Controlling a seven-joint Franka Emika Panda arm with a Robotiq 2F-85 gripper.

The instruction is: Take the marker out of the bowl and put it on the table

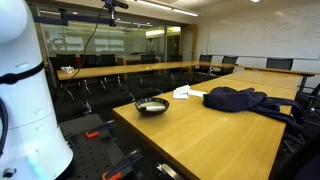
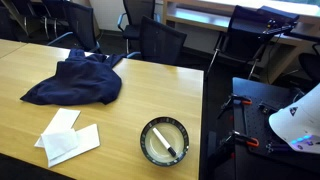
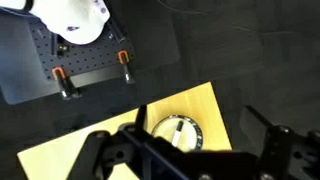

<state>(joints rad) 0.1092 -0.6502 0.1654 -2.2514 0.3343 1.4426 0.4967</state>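
A dark-rimmed round bowl (image 2: 144,140) stands near the corner of the wooden table (image 2: 110,125). A marker (image 2: 172,149) with a white body and a black cap lies inside it. The bowl also shows in an exterior view (image 1: 152,109). In the wrist view the bowl (image 3: 196,137) and the marker (image 3: 178,127) lie far below my gripper (image 3: 205,125). The gripper's dark fingers are spread wide with nothing between them. The gripper hangs high above the table corner and shows at the top edge of one exterior view.
A dark blue cloth (image 2: 75,80) (image 1: 245,100) lies crumpled on the table. White papers (image 2: 68,140) (image 1: 183,93) lie near the bowl. The robot base (image 3: 75,20) stands on a black plate with orange clamps (image 3: 125,62). Office chairs (image 2: 160,40) line the table's far side.
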